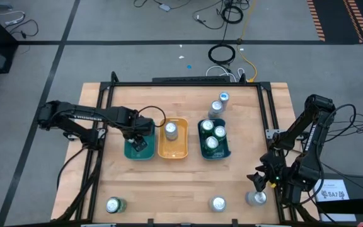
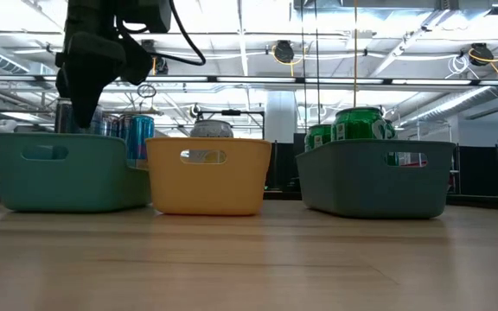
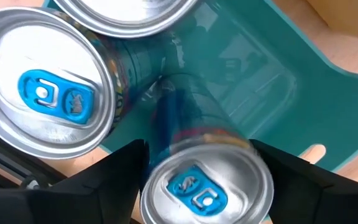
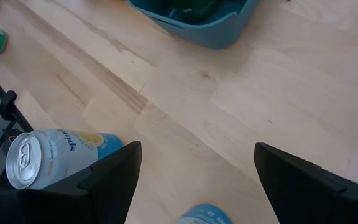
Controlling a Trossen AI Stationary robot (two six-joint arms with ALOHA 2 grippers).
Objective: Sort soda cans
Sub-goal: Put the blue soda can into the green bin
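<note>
Cans (image 1: 212, 137): three in dark-green tray (image 1: 225, 152)

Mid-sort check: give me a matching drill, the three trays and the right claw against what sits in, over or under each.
1. teal tray
2. yellow tray
3. dark green tray
4. right claw

a. green cans inside
b. one silver can inside
c. bare table beneath, loose can beside it
d. left claw above it, blue-tab cans inside

Pairs: 1-d, 2-b, 3-a, 4-c
</note>
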